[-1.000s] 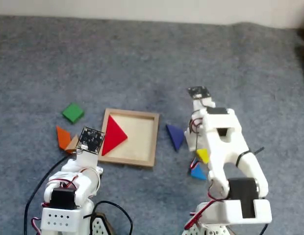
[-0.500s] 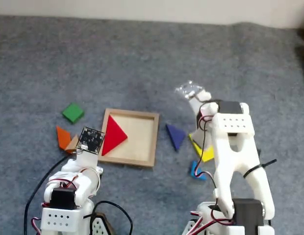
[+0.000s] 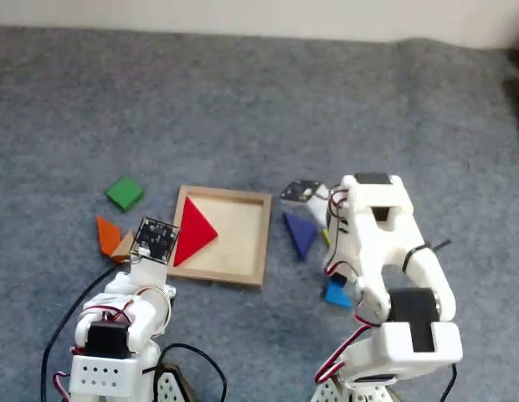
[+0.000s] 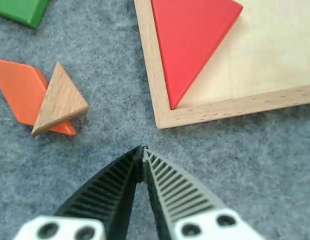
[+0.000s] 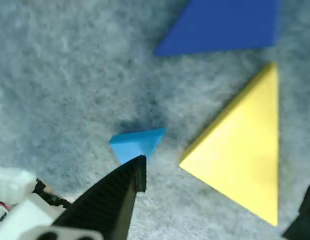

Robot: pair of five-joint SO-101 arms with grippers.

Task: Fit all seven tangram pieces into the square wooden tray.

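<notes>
Right gripper [image 5: 222, 180] hung jaws apart above the yellow triangle [image 5: 240, 155], right of the tray [image 3: 264, 243] (red triangle [image 3: 192, 230] sat inside). Left gripper [image 4: 143, 152] was pinched together near the tray's corner.

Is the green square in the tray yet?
No, the green square lies on the carpet outside the tray, and the red triangle is the one piece inside it.

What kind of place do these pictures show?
Probably an indoor robot test bench: two small arms on a grey felt-covered table, with a wooden tray holding a red triangle.
</notes>
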